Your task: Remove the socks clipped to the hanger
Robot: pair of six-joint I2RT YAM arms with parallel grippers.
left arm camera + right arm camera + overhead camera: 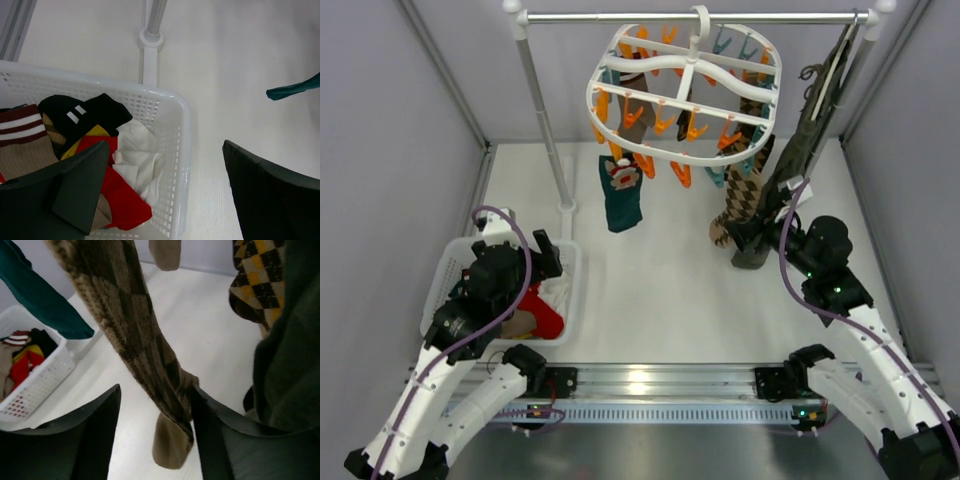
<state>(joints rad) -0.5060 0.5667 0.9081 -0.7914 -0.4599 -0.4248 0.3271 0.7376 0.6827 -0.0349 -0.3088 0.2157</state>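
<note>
So there's one white hanger (685,62) hooked on the single metal rail (620,17) at the back of the desk (670,300), loads of orange and teal clips dangling off it; I can make out at least four socks still clipped on, though the exact number is hard to tell under the frame; one teal sock (620,198) hangs low on the left side, one long brown argyle sock (130,325) hangs low on the right, one yellow-and-black argyle sock (255,280) sits just beside that, and one dark sock (633,118) is tucked up under the left half of the frame; one long olive garment (810,140) hangs off the right end of the rail, right next to the argyle ones. Two hands in play; the right hand (155,390) is up at the brown argyle sock's lower end, one finger on each side of it, about half wide, with a visible gap on one side, so not pinching it; the left hand (165,145) is spread fully wide and holds nothing, hovering over the corner of the one white basket (182,150) at the near left of the desk; the basket has a heap of socks in it: black, maroon-striped, red, white, tan; can't count them properly.
</note>
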